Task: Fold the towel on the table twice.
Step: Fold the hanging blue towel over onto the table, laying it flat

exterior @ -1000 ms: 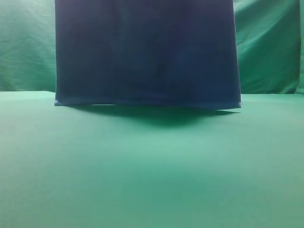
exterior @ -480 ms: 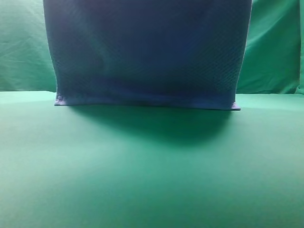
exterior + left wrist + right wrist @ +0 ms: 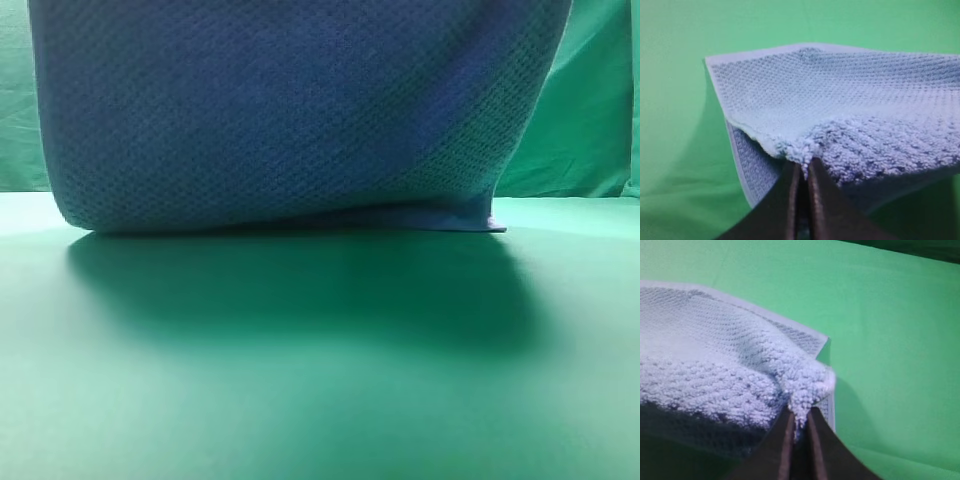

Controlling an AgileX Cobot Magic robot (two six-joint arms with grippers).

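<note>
Towel (image 3: pixel 300 110) has swung nearer, bulging toward 6 o'clock; your left claw (image 3: pixel 801 167) and right claw (image 3: pixel 799 420) pinch its corners tight, first fold underway.

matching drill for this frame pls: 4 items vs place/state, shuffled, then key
Items
1. towel
2. table
3. left gripper
4. right gripper

Places/states
A. smooth green surface with a wide shadow on it
B. shut on a fluffy towel corner, green table to its right in the right wrist view
C. blue-grey waffle cloth held up, bottom edge at the table
D. shut on a towel corner, towel spreading to its right in the left wrist view

Pairs: 1-C, 2-A, 3-D, 4-B
</note>
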